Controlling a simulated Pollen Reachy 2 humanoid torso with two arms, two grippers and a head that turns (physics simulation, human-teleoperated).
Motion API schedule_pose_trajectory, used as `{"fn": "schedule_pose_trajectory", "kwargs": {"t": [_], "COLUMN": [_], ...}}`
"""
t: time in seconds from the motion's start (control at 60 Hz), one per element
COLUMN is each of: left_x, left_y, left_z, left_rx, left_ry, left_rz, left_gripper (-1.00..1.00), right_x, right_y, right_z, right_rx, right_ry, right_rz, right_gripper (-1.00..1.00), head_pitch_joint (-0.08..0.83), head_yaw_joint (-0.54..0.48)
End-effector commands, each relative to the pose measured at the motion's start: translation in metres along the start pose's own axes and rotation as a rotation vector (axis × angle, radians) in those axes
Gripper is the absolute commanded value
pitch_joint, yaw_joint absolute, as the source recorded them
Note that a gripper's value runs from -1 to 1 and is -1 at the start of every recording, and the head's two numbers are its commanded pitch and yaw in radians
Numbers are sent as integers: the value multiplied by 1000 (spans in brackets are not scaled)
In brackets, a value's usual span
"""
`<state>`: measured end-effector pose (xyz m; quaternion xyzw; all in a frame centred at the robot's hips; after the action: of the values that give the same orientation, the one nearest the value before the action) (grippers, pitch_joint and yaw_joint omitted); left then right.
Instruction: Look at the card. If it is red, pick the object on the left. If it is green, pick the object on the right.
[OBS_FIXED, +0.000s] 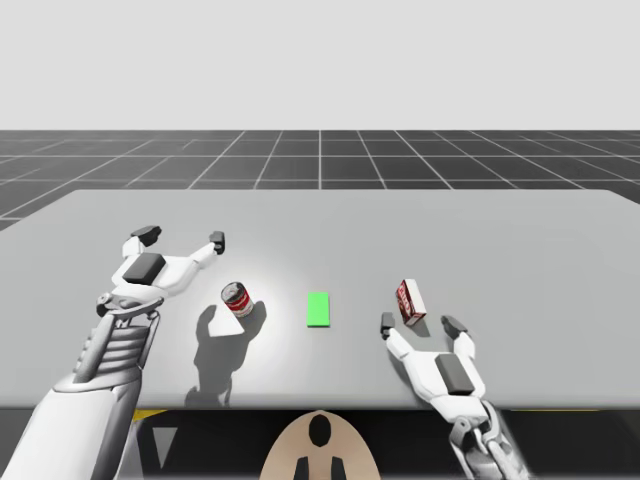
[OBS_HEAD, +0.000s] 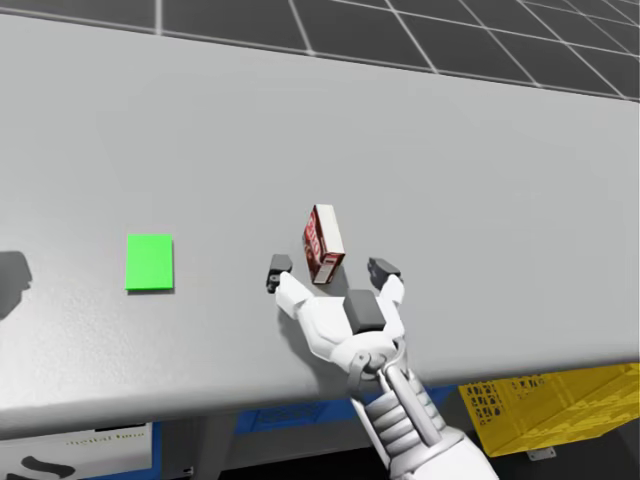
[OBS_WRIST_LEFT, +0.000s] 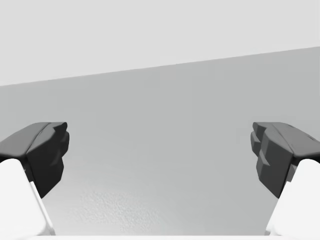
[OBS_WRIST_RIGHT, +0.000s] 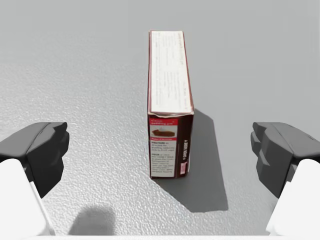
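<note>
Sitting just ahead of the wide-open right claw (OBS_FIXED: 419, 324), lined up with its gap: red box (OBS_WRIST_RIGHT: 169, 100) on the table (OBS_FIXED: 520, 250).

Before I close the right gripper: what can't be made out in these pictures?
Red rectangular cardboard box, right wrist view: far end hidden behind its own body.
Red-and-white cylindrical can, high view: label too small, rear hidden.
Yellow plastic crate, head view: cut off by the edge of the grey table.

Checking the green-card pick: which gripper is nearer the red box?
Right. My right gripper is open just short of the red box; my left gripper is far off, beyond the green card and can.
</note>
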<state>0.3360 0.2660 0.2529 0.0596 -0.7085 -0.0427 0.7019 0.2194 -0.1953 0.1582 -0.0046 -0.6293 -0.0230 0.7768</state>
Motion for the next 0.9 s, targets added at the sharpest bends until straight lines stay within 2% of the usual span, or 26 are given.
{"fn": "schedule_pose_trajectory", "kwargs": {"t": [0.017,0.267,0.4,0.45,0.483,0.5,0.517,0.55,0.767,0.867,0.9], "left_x": [0,0,-1,-1,-1,0,0,0,0,0,0], "left_y": [0,-1,-2,-3,-3,-3,-3,-3,-3,-3,-4], "left_z": [0,0,-1,-1,-1,-1,-1,-1,-2,-1,-1], "left_rx": [1,-1,-5,-5,-5,-5,-5,-5,-6,-5,-5], "left_ry": [0,3,4,4,4,3,3,2,0,-1,0], "left_rz": [1,2,0,-1,-1,0,0,1,0,0,1], "left_gripper": [-1000,-1000,-1000,-1000,-1000,-1000,-1000,-1000,-1000,-1000,-1000], "right_x": [-2,3,-5,-7,-8,-8,-8,-8,-7,-8,-8], "right_y": [14,16,15,15,16,16,16,16,17,17,18], "right_z": [-16,-38,-43,-43,-43,-43,-43,-42,-39,-38,-38], "right_rx": [-19,-16,6,9,-5,-21,-21,-16,-1,5,10], "right_ry": [20,23,69,60,31,1,-3,-4,-12,-16,-16], "right_rz": [-49,-49,-60,-33,-7,11,10,4,-8,-4,-3], "right_gripper": [-1000,-1000,-1000,-1000,-676,700,935,1000,1000,1000,1000], "head_pitch_joint": [691,690,691,691,690,689,688,687,650,588,541], "head_yaw_joint": [-335,-334,-330,-333,-334,-335,-335,-336,-334,-335,-337]}}
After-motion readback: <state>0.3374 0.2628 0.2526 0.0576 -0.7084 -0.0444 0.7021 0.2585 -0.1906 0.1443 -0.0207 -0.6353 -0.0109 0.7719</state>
